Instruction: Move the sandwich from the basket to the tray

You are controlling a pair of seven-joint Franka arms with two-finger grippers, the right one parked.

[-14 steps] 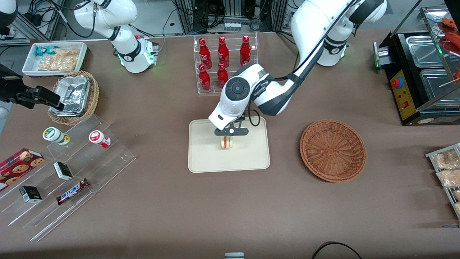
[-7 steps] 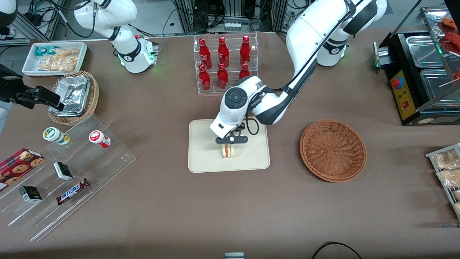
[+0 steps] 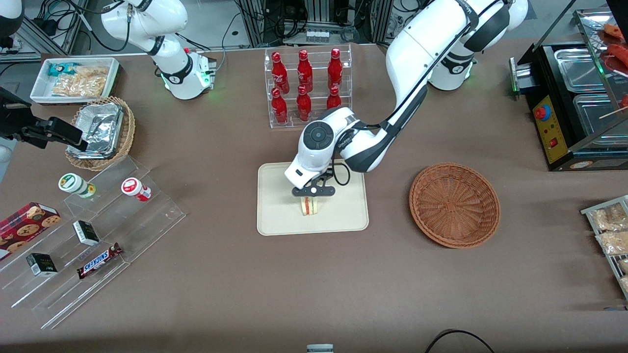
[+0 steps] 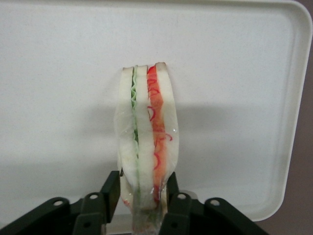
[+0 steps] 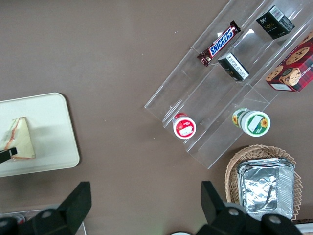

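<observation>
White bread and red and green filling mark the sandwich (image 4: 145, 142), which stands on edge on the cream tray (image 3: 274, 215), seemingly resting on its floor, with the hand (image 3: 313, 196) pinching its upper end between both fingers (image 4: 111, 188). On the brown counter (image 3: 314, 284), the wicker basket (image 3: 455, 204) sits at three o'clock from the tray, well apart, and a rack of red bottles (image 3: 305, 81) stands at twelve o'clock.

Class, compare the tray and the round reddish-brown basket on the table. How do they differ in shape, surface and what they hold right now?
The tray is rectangular, smooth and cream; the basket is round, woven and reddish-brown. The tray carries the sandwich, gripped by the claw; the basket holds nothing. Both are shallow and sit on the brown table.
</observation>
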